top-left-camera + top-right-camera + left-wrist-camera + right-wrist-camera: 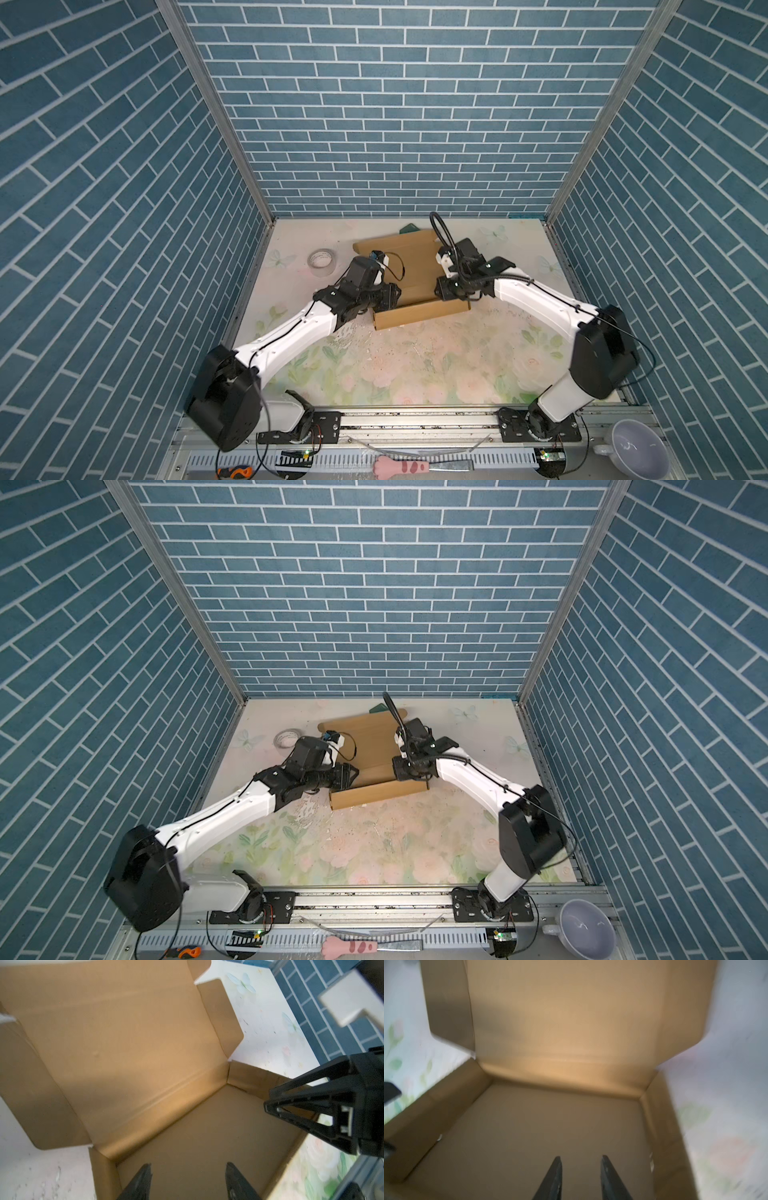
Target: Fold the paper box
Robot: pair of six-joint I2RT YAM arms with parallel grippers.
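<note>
The paper box [419,316] sits at the far middle of the table [395,374]. Its tray [550,1126] already stands on low walls, and its lid [399,249] is open, leaning away toward the tiled back wall [395,145]. We have both grippers above the tray. The left gripper [188,1165] is at the left end with its jaws well apart and nothing between them. The right gripper [581,1157] is at the right end with only a narrow gap, also empty.

What matters to us is the lid's hinge crease [166,1111]. It runs side to side, parallel to the front wall, just beyond both sets of fingertips, so the lid lies straight ahead of each gripper, on the side away from the arms' bases. Neither arm looks clearly nearer, since each faces its own end. We judge that closing calls for drawing the lid back over the tray, with its side flaps [220,1018] tucked inside the end walls [660,1126].
</note>
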